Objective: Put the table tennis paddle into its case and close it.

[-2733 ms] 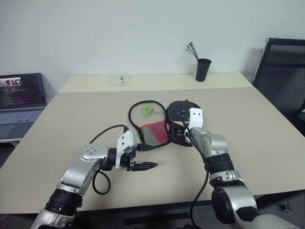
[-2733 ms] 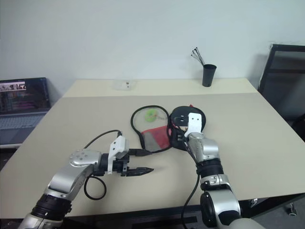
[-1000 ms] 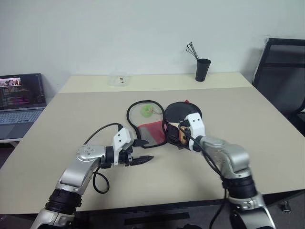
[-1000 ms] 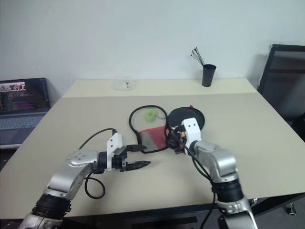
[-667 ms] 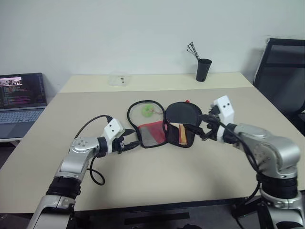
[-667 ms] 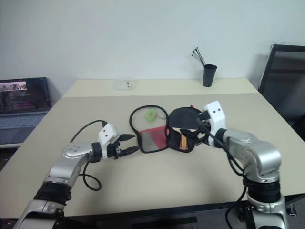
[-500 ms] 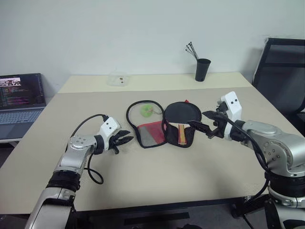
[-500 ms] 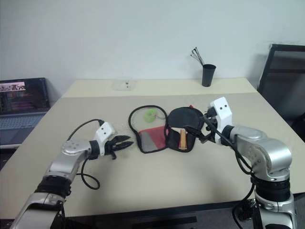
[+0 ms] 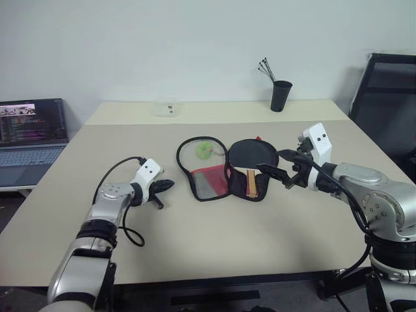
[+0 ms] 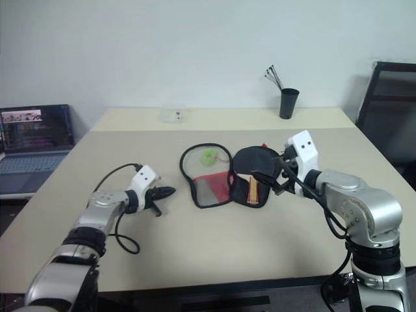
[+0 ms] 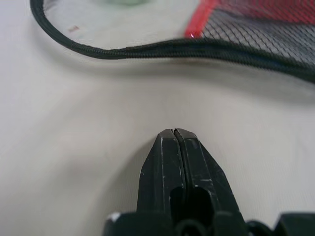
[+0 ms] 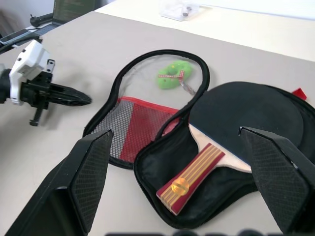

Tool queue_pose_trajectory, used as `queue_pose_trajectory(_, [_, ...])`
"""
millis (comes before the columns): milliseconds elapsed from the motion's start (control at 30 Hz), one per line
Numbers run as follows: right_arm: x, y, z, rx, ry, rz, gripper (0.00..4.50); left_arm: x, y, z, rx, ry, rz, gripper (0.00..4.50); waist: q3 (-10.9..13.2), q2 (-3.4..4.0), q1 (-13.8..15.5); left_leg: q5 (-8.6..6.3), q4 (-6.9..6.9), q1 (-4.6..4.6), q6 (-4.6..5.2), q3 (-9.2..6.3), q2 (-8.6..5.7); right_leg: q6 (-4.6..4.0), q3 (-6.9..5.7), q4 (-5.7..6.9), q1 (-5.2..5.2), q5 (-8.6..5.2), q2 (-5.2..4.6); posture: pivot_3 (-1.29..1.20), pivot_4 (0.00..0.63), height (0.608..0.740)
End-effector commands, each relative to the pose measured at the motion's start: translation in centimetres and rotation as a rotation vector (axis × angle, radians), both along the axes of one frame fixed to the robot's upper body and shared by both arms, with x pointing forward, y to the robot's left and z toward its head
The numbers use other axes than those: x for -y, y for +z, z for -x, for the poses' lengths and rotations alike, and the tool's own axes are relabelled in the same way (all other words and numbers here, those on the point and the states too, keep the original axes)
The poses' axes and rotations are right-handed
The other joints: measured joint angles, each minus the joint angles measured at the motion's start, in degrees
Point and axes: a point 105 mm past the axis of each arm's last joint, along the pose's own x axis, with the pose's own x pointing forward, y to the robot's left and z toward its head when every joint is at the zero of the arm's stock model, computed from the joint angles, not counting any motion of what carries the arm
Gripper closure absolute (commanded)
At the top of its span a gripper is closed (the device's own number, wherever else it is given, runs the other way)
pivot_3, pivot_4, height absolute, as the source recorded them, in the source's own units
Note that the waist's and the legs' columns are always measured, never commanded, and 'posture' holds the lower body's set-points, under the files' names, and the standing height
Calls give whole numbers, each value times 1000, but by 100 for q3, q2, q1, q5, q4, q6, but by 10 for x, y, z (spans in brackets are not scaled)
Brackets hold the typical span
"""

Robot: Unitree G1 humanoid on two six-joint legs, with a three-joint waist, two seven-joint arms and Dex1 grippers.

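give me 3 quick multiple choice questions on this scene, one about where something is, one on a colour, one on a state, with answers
1. Where does the paddle lie?
A. in the open case
B. beside the cup
C. on the laptop

2. What colour is the small thing in the case's left half?
A. blue
B. green
C. white

3. How do the grippers stand?
A. both open
B. both shut
C. left shut, right open

Answers:
1. A: its face and striped handle rest inside the right half of the case.
2. B: it shows bright green behind the mesh in the right wrist view.
3. C: the left gripper has its fingers pressed together on nothing, short of the case's rim; the right gripper has its fingers wide apart over the paddle.
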Motion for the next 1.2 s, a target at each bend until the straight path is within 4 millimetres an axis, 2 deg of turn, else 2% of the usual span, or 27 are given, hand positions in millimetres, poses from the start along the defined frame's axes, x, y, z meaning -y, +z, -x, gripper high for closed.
queue_pose_trajectory(33, [-2, 13, 5, 70, 24, 3, 0, 14, 13, -10, 48, -15, 47, 4487, 0, 0, 38, 0, 0, -2, 0, 1, 0, 0, 1, -1, 0, 0, 0, 0, 150, 740])
queue_pose_trajectory(233, [2, 11, 8, 78, 19, 17, 0, 46, 24, -20, 61, -81, 79, 4487, 0, -1, 68, 0, 1, -12, 0, 0, -8, 1, -3, -5, -4, 0, 1, 0, 150, 740])
queue_pose_trajectory(333, [8, 10, 9, 75, -1, 26, 0, 66, 48, -26, 119, -143, 89, 4487, 2, -4, 69, 0, 1, -14, 0, 0, -10, 1, -4, -5, -5, 1, 4, 0, 150, 740])
queue_pose_trajectory(500, [18, 8, 12, 68, -36, 36, 0, 99, 99, -34, 250, -234, 98, 4487, 4, -7, 70, 0, 3, -21, 0, -5, -11, 1, -11, -6, -7, 1, 8, 0, 150, 740])
queue_pose_trajectory(600, [22, 7, 14, 63, -50, 42, 0, 125, 114, -30, 283, -330, 98, 4487, 4, -7, 69, 0, 3, -21, 0, -4, -13, 1, -10, -8, -6, 1, 8, 0, 150, 740])
queue_pose_trajectory(733, [27, 6, 13, 62, -71, 47, 0, 159, 108, -24, 263, -412, 91, 4487, 4, -7, 65, 0, 3, -20, 1, -3, -12, 1, -9, -7, -7, 1, 8, 0, 150, 740])
queue_pose_trajectory(900, [30, 5, 12, 55, -97, 42, 0, 183, 92, -22, 215, -423, 85, 4487, 4, -7, 42, 0, 3, -18, 1, -3, -7, 1, -5, -5, -8, 0, 18, 0, 150, 740])
queue_pose_trajectory(1033, [34, 1, 10, 33, -131, 34, 0, 190, 85, -23, 207, -401, 73, 4487, 4, -7, 42, 0, 3, -19, 1, -4, -6, 1, -5, -5, -9, 0, 19, 0, 150, 740])
queue_pose_trajectory(1200, [34, -10, 5, -13, -155, 21, 0, 184, 94, -23, 239, -410, 97, 4487, 4, -7, 46, 0, 3, -19, 0, -4, -6, 1, -5, -5, -9, 1, 19, 0, 150, 740])
